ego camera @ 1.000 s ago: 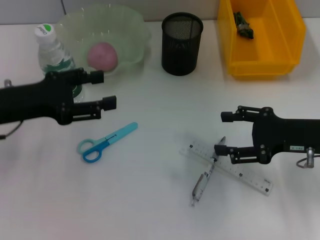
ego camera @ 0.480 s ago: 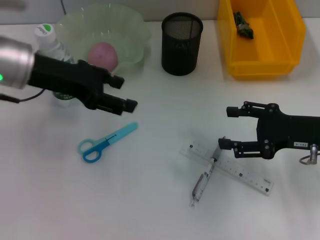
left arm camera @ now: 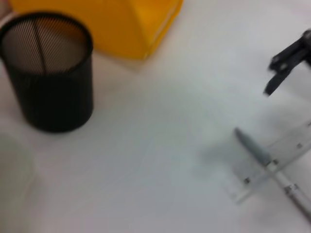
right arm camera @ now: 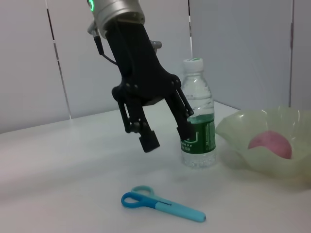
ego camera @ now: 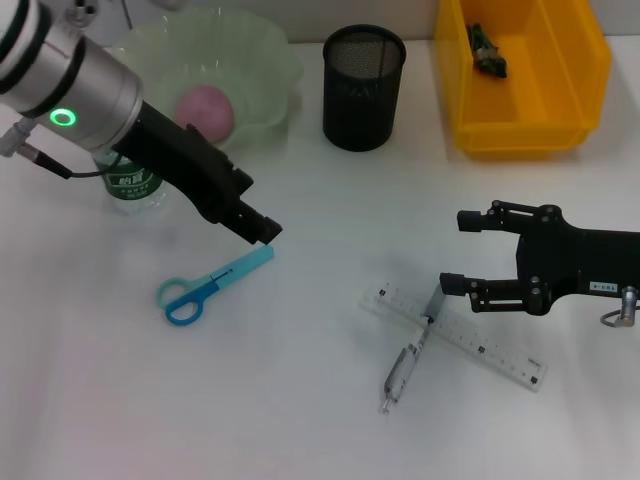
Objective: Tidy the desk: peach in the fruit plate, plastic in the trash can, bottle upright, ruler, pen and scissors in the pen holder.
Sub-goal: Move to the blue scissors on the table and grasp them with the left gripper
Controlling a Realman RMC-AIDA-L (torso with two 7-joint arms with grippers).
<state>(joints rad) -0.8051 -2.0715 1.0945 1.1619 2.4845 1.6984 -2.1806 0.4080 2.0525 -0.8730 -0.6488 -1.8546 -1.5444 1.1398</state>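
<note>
My left gripper [ego camera: 258, 215] is open and points down, just above the blade end of the blue scissors [ego camera: 210, 285] lying flat on the table. The right wrist view shows the left gripper [right arm camera: 167, 137] with fingers spread above the scissors [right arm camera: 160, 206]. Behind my left arm the bottle [ego camera: 125, 182] stands upright [right arm camera: 197, 116]. The pink peach [ego camera: 205, 110] lies in the pale green fruit plate [ego camera: 270, 60]. A clear ruler [ego camera: 470, 345] lies with the pen [ego camera: 405, 365] across it. My right gripper [ego camera: 456, 252] is open, above the table near where the pen crosses the ruler.
The black mesh pen holder [ego camera: 364, 88] stands at the back centre, also in the left wrist view [left arm camera: 48, 77]. A yellow bin [ego camera: 520, 120] at the back right holds a dark green scrap of plastic [ego camera: 490, 50].
My left arm has swung in from the left and turned, carrying its gripper right and down toward the scissors' blade end. The right gripper has drifted slightly to the right.
</note>
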